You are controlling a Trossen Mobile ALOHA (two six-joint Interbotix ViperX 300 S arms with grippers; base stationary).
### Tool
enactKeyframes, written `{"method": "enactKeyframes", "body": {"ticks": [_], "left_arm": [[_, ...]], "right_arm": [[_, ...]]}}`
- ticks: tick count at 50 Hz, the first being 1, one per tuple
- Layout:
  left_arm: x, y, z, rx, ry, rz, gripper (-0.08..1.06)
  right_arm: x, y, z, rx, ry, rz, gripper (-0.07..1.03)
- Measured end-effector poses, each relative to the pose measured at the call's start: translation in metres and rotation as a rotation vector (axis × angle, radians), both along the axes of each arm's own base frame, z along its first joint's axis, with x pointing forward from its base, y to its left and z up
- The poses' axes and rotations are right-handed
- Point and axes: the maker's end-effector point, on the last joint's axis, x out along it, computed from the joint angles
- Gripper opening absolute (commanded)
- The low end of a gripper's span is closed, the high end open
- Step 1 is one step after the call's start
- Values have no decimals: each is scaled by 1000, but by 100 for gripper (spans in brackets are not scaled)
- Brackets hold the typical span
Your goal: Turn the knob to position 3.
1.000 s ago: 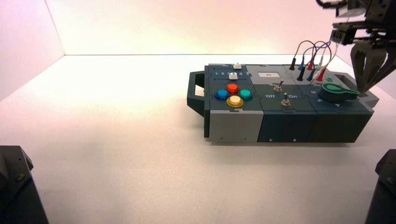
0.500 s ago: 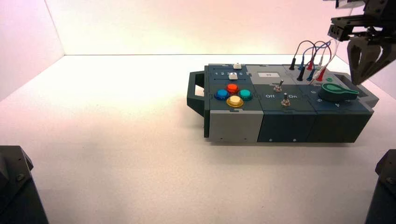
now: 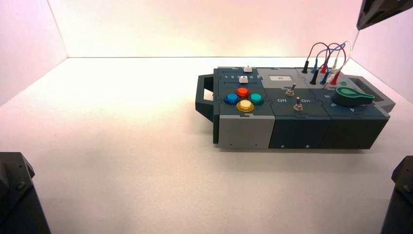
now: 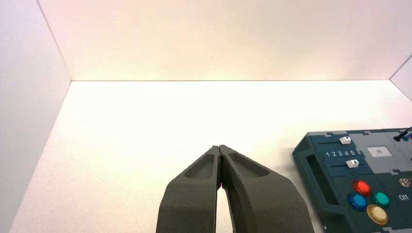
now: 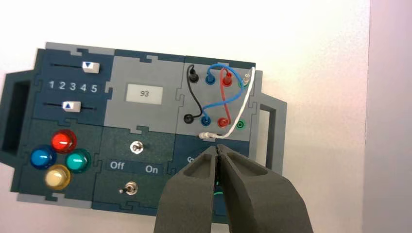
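The knob (image 3: 351,96), a dark-green dial with a lighter green outline, sits at the right end of the box (image 3: 292,129), its pointer arm aimed toward the box's right edge. My right gripper (image 5: 218,147) is shut and empty, held well above the box. In the right wrist view its fingers (image 5: 194,194) cover the knob except for a green sliver (image 5: 217,194). Only a dark piece of the right arm (image 3: 382,10) shows at the top right corner of the high view. My left gripper (image 4: 220,147) is shut and parked far to the left of the box.
On the box are two sliders (image 5: 90,67) with a 1–5 scale, a display reading 93 (image 5: 144,93), plugged wires (image 5: 221,94), two toggle switches (image 5: 137,146) labelled Off/On, and red, blue, teal and yellow buttons (image 5: 63,141). White walls enclose the table.
My right gripper has lifted away from beside the knob's pointer and gone up mostly out of the high view. The knob's pointer looks unchanged.
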Motion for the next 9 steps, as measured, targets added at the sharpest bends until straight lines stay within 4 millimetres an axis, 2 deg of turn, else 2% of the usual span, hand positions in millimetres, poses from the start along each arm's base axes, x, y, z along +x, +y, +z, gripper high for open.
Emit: {"method": "enactKeyframes", "body": {"ticks": [9], "left_arm": [[0, 0, 0, -1, 2, -2, -3]], "right_arm": [[-12, 3, -7, 17, 40, -3, -2]]}}
